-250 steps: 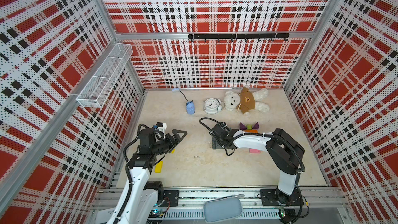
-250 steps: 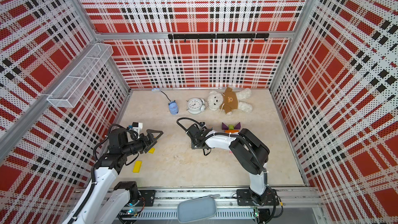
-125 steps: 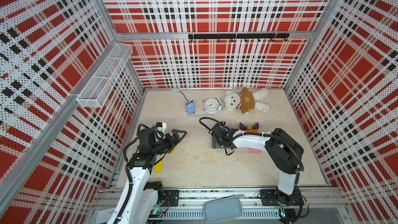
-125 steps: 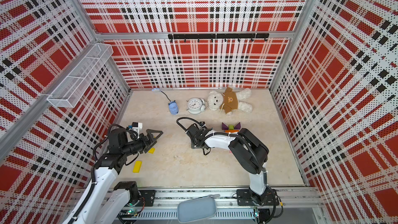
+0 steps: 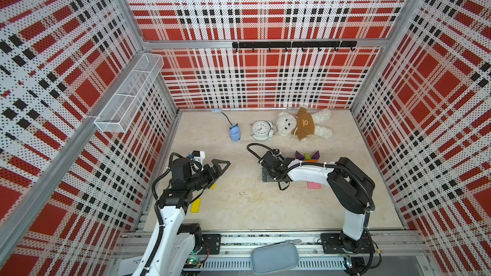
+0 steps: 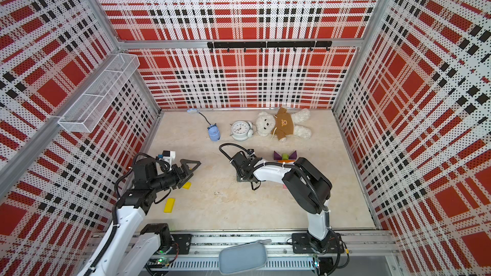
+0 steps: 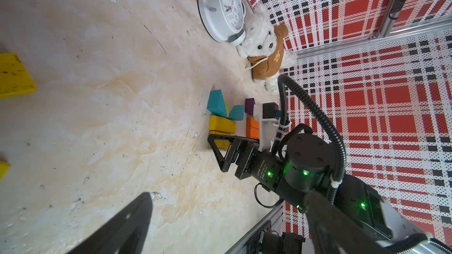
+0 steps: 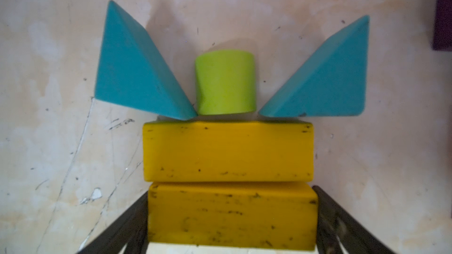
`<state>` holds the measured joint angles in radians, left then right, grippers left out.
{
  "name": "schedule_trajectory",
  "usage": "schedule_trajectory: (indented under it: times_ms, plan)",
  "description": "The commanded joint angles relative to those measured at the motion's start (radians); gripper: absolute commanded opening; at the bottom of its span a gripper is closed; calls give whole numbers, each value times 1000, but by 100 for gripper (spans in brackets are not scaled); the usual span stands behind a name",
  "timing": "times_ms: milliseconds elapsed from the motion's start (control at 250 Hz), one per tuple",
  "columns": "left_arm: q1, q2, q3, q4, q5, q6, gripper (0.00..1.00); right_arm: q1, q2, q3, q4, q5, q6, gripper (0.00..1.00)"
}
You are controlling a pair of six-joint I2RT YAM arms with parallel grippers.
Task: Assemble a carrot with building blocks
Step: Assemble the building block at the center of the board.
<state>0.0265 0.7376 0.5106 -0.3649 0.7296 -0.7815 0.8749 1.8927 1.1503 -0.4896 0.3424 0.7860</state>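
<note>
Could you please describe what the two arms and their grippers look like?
The left arm and right arm have white shells, black joints and ribbed black cable hoses. Small green lights glow on the right one. The left gripper and right gripper have black triangular open-frame fingers and white camera mounts.

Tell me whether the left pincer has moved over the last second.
No. In a top view the left pincer sits in the same place as before, measured against the yellow bar lying near its arm; its jaws stand open and empty.
</note>
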Motion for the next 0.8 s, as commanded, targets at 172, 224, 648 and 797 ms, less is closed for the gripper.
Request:
schedule_trajectory:
  times_ms: [172,224,648,797]
  plan:
    - [7,-7,-15,30,13,-6,100,-5,48,11,-2,6,-1,95]
    - [6,-7,-14,30,14,-7,100,-4,49,11,-3,4,-2,95]
    - [7,-7,-16,31,14,-7,99,-4,37,24,-21,11,-40,100]
    - [7,-8,-16,32,15,-7,100,-3,5,16,-17,-3,-65,100]
